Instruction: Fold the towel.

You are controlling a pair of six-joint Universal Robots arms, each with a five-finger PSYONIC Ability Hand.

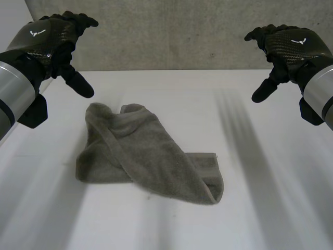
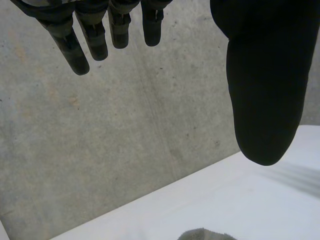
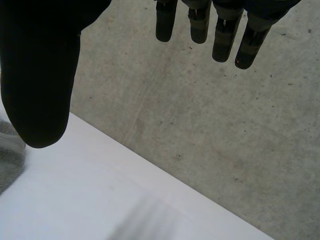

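A grey towel lies crumpled and partly folded over itself on the white table, left of the middle. My left hand hangs in the air above the table's far left, its fingers straight and its thumb spread, holding nothing. My right hand hangs likewise at the far right, fingers straight, thumb apart, empty. Both hands are well clear of the towel. A small bit of towel lies below the left thumb, and a towel edge beside the right thumb.
A grey concrete wall rises behind the table's far edge. Bare white table surface spreads to the right of the towel and in front of it.
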